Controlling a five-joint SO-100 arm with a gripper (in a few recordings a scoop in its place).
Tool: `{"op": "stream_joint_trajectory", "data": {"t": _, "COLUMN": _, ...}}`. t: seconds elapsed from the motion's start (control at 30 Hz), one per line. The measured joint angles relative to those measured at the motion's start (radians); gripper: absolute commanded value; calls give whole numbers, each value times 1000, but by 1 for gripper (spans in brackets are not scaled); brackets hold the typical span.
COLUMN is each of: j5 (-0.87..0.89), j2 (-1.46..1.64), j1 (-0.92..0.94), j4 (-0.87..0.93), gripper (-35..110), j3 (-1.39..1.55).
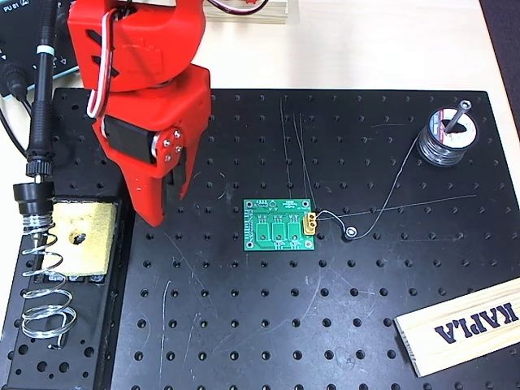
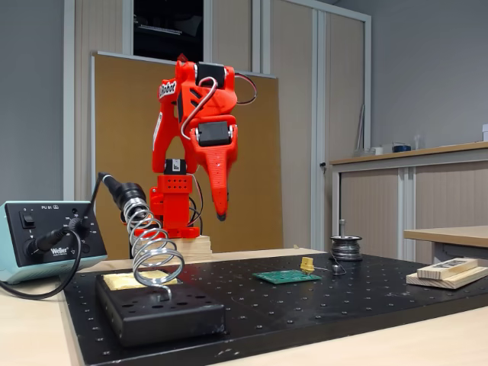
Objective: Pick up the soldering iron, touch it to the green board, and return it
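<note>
Though sideways, "KAPLA" on wooden block

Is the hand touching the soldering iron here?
Apart. The fixed view shows the hand hanging in the air, with clear space between it and the soldering iron in its coil stand.

The red arm stands folded, its upper links rising from the base and the forearm bending back down, so the wrist hangs in front of the shoulder. The gripper points almost straight down and hangs in the air with open space beneath its tips. In the overhead view the gripper tapers to a narrow point, the fixed red finger long and wedge-shaped, the moving one lying close alongside it with only a dark slit between. Nothing sits between the jaws. A white and red cable loops along the side of the wrist housing.
</note>
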Motion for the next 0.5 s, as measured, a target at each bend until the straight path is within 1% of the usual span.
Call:
{"op": "stream_joint_trajectory", "data": {"t": 0.2, "j5": 11, "j2": 52, "j1": -21, "j4": -15, "gripper": 8, "j3": 84}}
{"op": "stream_joint_trajectory", "data": {"t": 0.5, "j5": 12, "j2": 55, "j1": -34, "j4": -63, "gripper": 8, "j3": 95}}
